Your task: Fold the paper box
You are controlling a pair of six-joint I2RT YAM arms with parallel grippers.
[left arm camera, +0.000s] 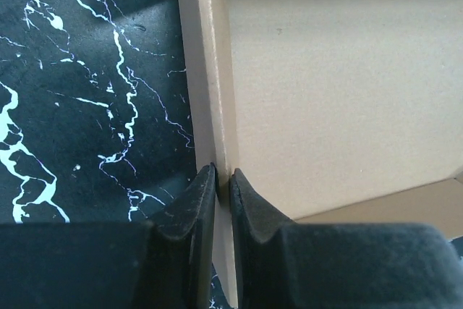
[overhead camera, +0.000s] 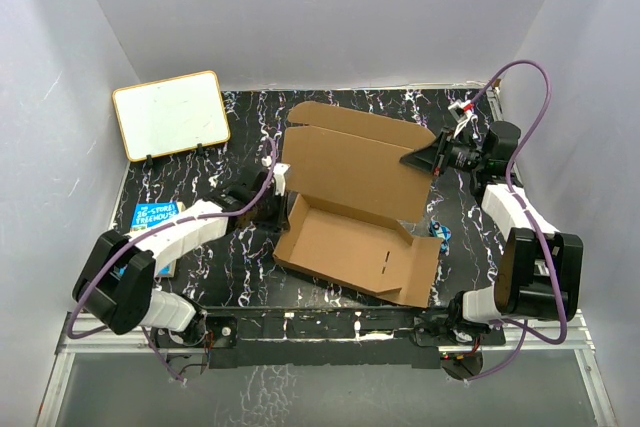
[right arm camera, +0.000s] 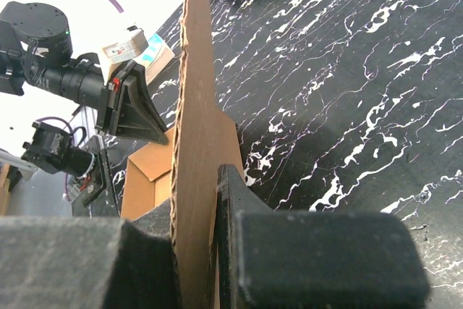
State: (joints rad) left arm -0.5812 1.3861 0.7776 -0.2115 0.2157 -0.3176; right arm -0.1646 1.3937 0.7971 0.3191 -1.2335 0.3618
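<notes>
On black marbled table (overhead camera: 250, 117) we log left claw (left arm camera: 223, 179) pinching a side wall (left arm camera: 210, 70) of the paper box (overhead camera: 350, 242) upright, right claw (right arm camera: 197, 193) clamping its raised lid (overhead camera: 350, 172), presumably for closing.

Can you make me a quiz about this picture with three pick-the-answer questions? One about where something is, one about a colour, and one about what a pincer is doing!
1. Where is the white board?
A. inside the paper box
B. at the table's far left corner
C. on top of the box

2. What colour is the paper box?
A. green
B. red
C. brown

3. What is the left pincer doing?
A. shut on the box's side wall
B. wide open in the air
C. holding the white board

Answers:
1 B: it stands at the far left, apart from the box.
2 C: it is plain brown cardboard all over.
3 A: the left wrist view shows both fingers squeezing the wall between them.
</notes>
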